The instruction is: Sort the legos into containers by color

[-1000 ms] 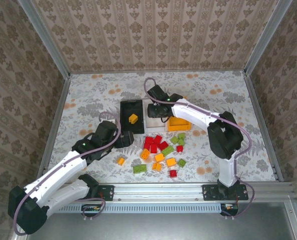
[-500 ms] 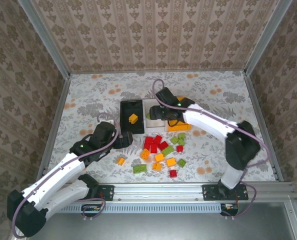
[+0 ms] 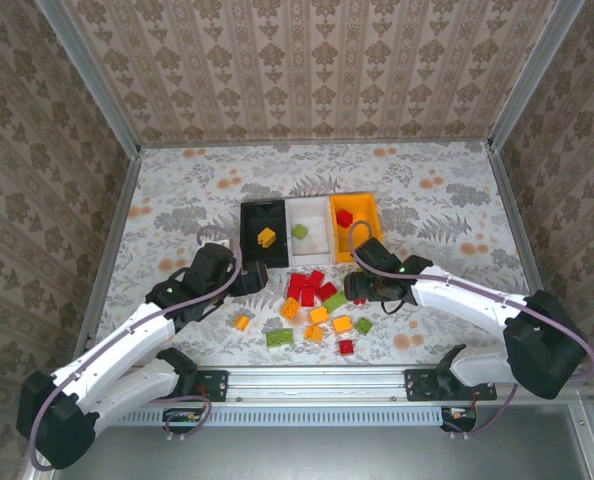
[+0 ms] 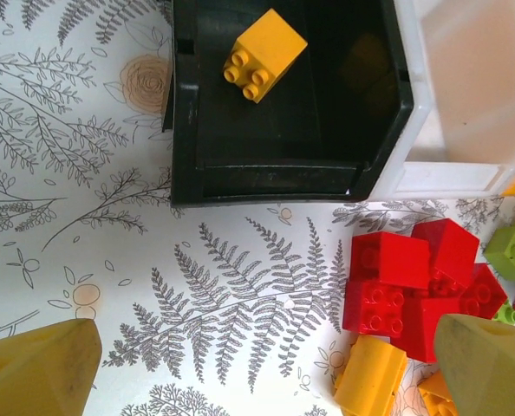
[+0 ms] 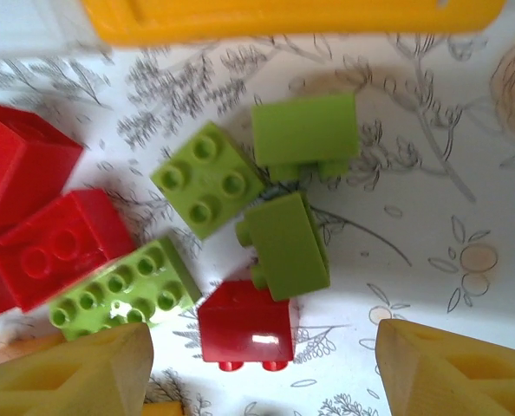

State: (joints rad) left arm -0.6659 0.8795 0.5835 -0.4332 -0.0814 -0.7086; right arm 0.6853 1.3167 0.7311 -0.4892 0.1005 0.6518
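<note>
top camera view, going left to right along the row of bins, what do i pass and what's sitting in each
black bin with a yellow brick → white bin with a green brick → orange bin with a red brick

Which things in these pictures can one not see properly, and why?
Right wrist view: orange bin, cut off by the top edge; contents hidden.
Left wrist view: white bin, cut by the right edge; inside washed out.
Top view: right end effector covers the green bricks under it.
</note>
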